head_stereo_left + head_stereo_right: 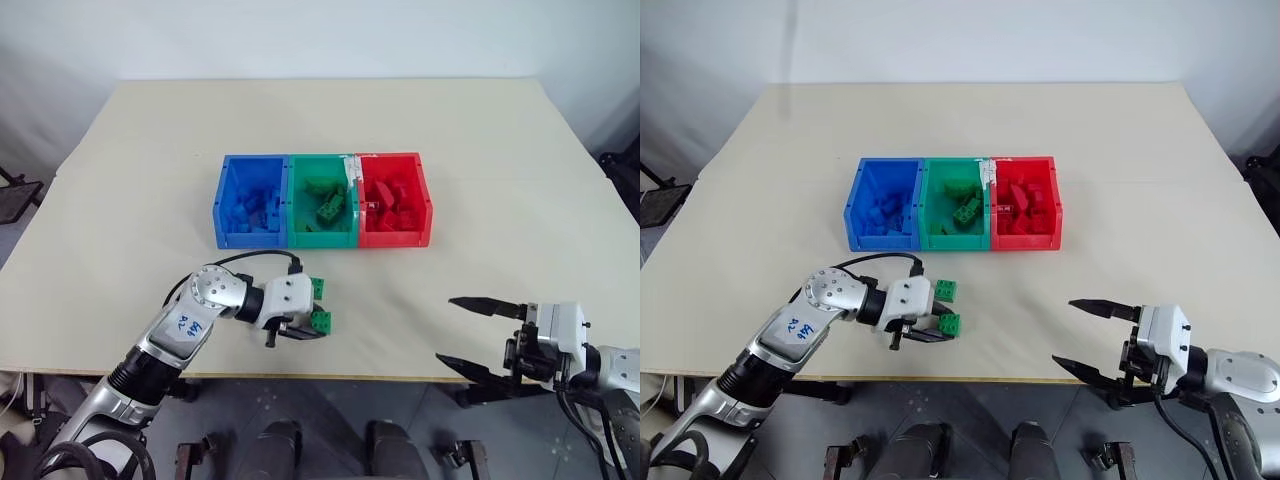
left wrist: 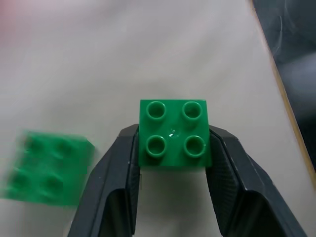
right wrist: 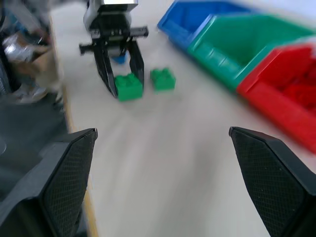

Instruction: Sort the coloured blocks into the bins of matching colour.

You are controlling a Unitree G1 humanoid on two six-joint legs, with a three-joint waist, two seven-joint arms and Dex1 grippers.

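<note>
Since my left hand [image 2: 173, 148] has its fingers against both sides of a green block [image 2: 174, 133] near the worktop's [image 1: 150, 150] front edge, apparently gripped, the green bin [image 1: 322, 212] lies ahead, slightly right. My right hand [image 1: 478, 338] gapes empty, farther off.

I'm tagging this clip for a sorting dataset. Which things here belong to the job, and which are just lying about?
Job:
left gripper, closed around a green block
second green block beside it
blue bin, green bin, red bin
right gripper, open

Lying about:
table
</note>
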